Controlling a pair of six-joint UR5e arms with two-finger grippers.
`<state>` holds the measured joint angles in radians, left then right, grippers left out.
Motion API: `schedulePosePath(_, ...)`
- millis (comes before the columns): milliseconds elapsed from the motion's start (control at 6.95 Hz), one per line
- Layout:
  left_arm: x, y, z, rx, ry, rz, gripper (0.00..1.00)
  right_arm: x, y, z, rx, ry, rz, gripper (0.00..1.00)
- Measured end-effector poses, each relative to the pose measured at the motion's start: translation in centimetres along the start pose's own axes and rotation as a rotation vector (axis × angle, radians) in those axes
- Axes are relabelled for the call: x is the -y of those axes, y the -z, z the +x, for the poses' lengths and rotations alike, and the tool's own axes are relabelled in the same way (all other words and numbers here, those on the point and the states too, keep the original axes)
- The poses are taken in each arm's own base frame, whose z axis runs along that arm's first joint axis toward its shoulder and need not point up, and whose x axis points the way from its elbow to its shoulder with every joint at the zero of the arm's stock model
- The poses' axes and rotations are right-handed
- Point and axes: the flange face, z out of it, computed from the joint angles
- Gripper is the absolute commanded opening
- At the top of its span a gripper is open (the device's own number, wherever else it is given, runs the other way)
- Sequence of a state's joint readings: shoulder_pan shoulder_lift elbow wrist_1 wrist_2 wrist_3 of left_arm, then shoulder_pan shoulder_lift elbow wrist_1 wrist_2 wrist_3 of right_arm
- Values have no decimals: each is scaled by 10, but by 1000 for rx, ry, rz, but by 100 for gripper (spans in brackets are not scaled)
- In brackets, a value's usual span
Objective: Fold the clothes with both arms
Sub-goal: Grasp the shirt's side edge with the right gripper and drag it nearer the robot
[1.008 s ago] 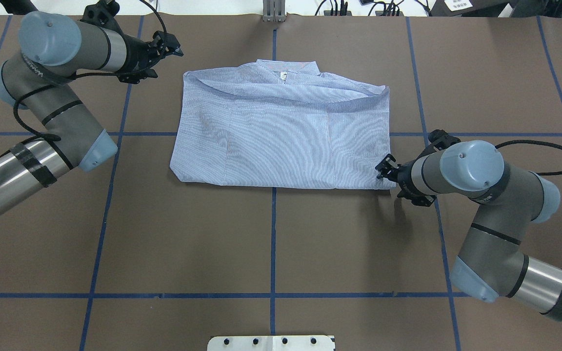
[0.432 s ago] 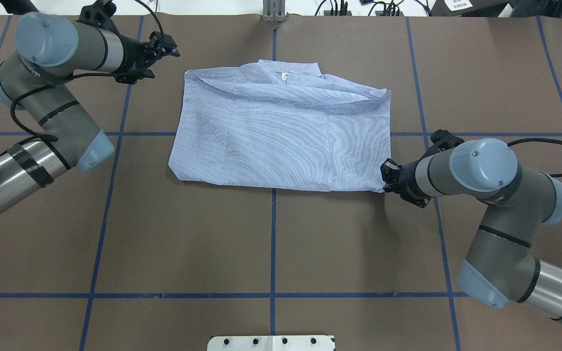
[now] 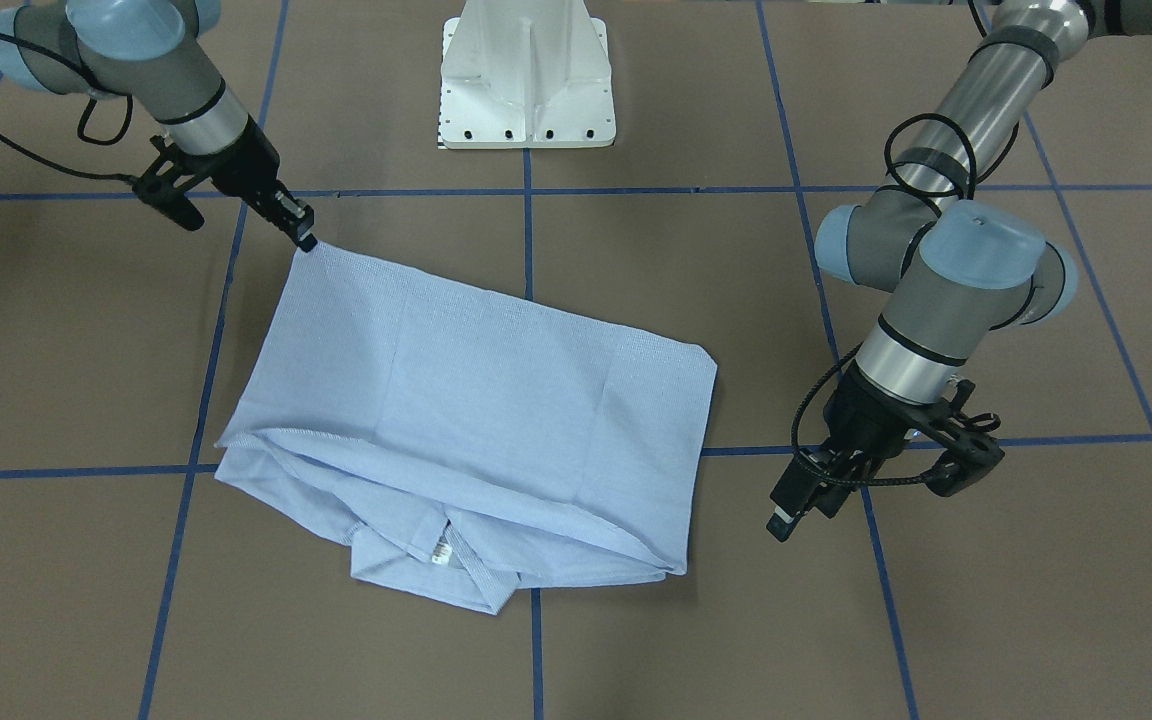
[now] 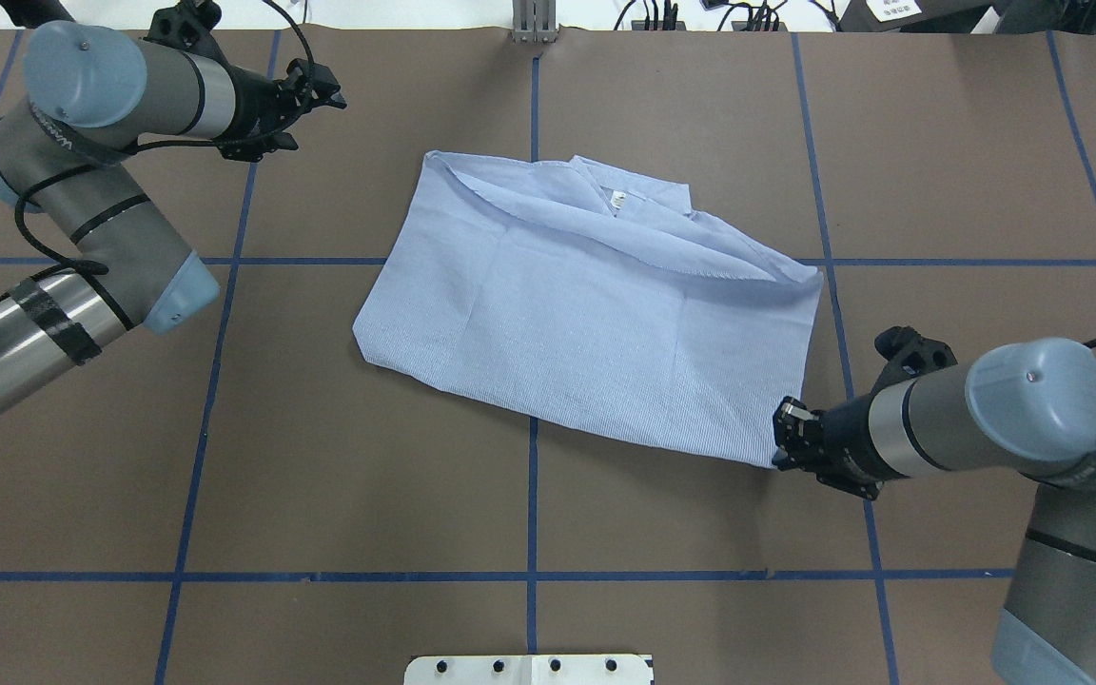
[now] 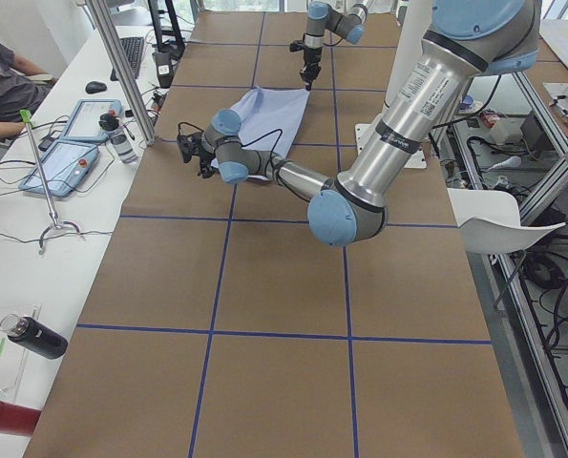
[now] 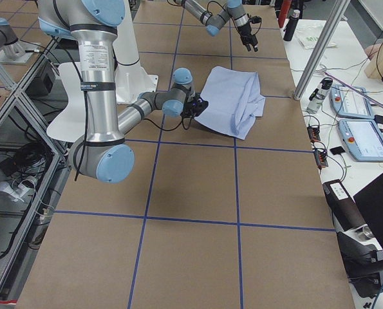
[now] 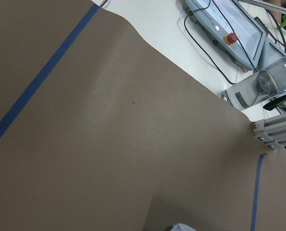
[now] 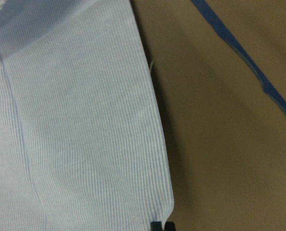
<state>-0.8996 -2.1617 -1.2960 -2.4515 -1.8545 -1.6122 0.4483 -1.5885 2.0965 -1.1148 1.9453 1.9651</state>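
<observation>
The clothes are one light blue striped shirt lying folded on the brown table, its collar and white neck label on the far side; it sits askew, with its near right corner pulled toward me. My right gripper is shut on that corner, which also shows at the bottom of the right wrist view as the shirt edge. From the front, the right gripper pinches the corner of the shirt. My left gripper hangs open at the far left, well apart from the cloth, and the left gripper holds nothing.
Blue tape lines grid the brown table. The white pedestal base stands at the near edge and an aluminium post at the far edge. Teach pendants and a person's arm are at the side table.
My right gripper has moved toward me with the shirt's corner, so the shirt turned askew. The left arm has barely moved.
</observation>
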Motion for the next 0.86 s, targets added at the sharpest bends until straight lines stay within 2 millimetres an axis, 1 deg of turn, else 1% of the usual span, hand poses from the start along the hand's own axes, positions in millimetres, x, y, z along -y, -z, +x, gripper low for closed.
schedulePosePath(144, -2, 9, 1, -8, 0, 0, 90, -27, 1, 16, -63, 18, -128, 0)
schedulePosePath(288, -6, 19, 0, -16, 8, -4, 90, -52, 4, 25, -126, 20, -271, 5)
schedulePosePath(432, -12, 29, 1, -22, 23, -12, 90, -83, 5, 29, -175, 10, -375, 96)
schedulePosePath(576, -21, 38, 2, -28, 49, -32, 90, -118, 0, 29, -212, -6, -444, 100)
schedulePosePath(720, -37, 49, -2, -37, 71, -63, 91, -142, -3, 25, -224, -16, -476, 100)
schedulePosePath(864, -63, 60, -13, -41, 80, -101, 91, -144, -2, 20, -213, -29, -471, 100)
